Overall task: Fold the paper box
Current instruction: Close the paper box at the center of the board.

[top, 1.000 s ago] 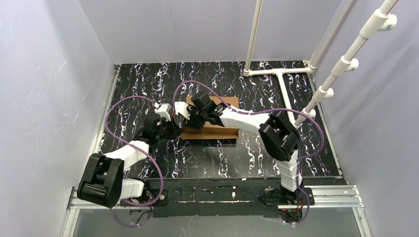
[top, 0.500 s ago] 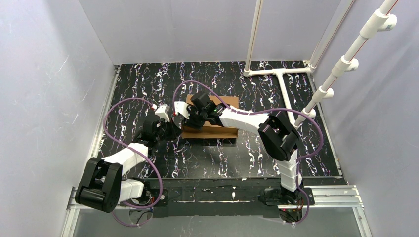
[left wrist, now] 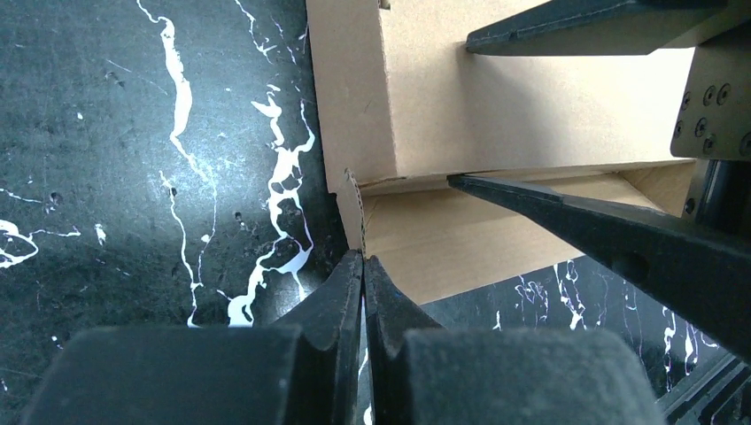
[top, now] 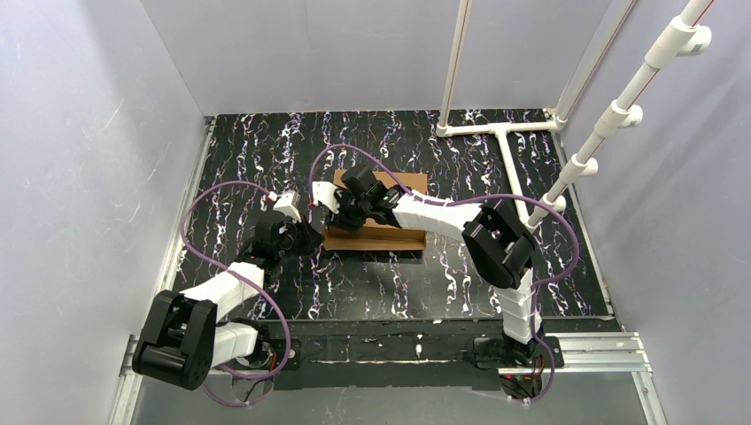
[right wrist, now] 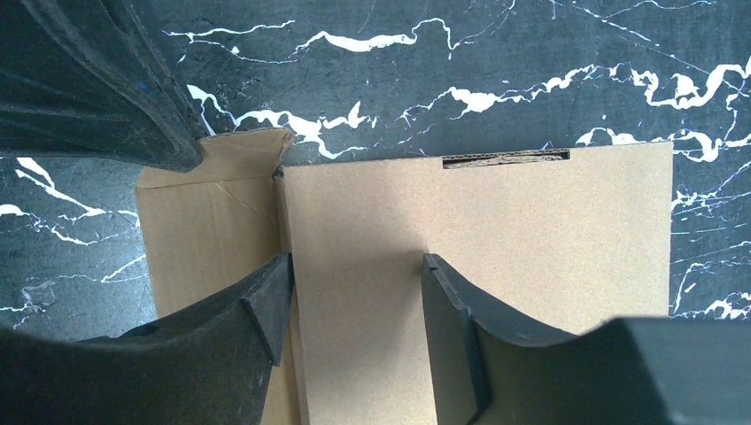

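On the black white-veined table (top: 266, 150), approx. at its centre, the paper box (top: 379, 232) is shown lying flat, partly folded, its long side facing the arm bases. L. gripper (top: 312, 239) is placed at the box's near-left corner; in the wrist view its fingers are seen pressed together with the raised corrugated edge of the box (left wrist: 496, 115) pinched between the tips. R. gripper (top: 347, 205) is reached across from the right and held over the box's left part. In its own view the jaws are seen set moderately apart (right wrist: 354, 288), clamped on nothing; one finger (right wrist: 266, 305) is lined up w/ the crease between the main panel and a side flap, the other is set over the plain panel of the box (right wrist: 549, 248). A slot is visible along the panel's far edge. Both r. fingers are also seen from the l. wrist, one (left wrist: 620, 248) along the seam above the front wall
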Motion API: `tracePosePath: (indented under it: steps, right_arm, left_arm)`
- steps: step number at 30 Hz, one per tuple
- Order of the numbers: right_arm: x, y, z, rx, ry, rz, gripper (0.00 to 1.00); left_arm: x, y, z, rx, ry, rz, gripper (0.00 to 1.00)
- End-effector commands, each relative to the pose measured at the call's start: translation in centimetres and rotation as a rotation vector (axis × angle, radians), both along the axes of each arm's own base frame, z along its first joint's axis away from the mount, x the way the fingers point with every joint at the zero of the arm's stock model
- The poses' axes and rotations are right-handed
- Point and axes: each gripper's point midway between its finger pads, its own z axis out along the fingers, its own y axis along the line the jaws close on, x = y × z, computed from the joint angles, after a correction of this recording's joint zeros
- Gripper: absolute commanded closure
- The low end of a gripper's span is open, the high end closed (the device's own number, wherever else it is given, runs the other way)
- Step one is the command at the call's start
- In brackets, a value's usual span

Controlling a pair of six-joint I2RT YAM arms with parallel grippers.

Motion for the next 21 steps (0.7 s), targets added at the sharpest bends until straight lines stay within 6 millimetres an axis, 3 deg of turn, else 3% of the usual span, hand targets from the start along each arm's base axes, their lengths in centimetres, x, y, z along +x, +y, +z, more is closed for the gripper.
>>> tracePosePath:
  steps: [1, 21]
  right_arm:
    - [0.53, -1.5, -3.48, -0.072, 0.049, -0.081, 0.39]
    - [0.28, -1.3, -3.71, -0.074, 0.057, -0.076, 0.39]
  left_arm:
    - [-0.81, -0.56, 0.68, -0.011, -0.026, -0.046, 1.0]
    - [-0.67, -0.38, 1.19, -0.01, -0.048, -0.035, 1.0]
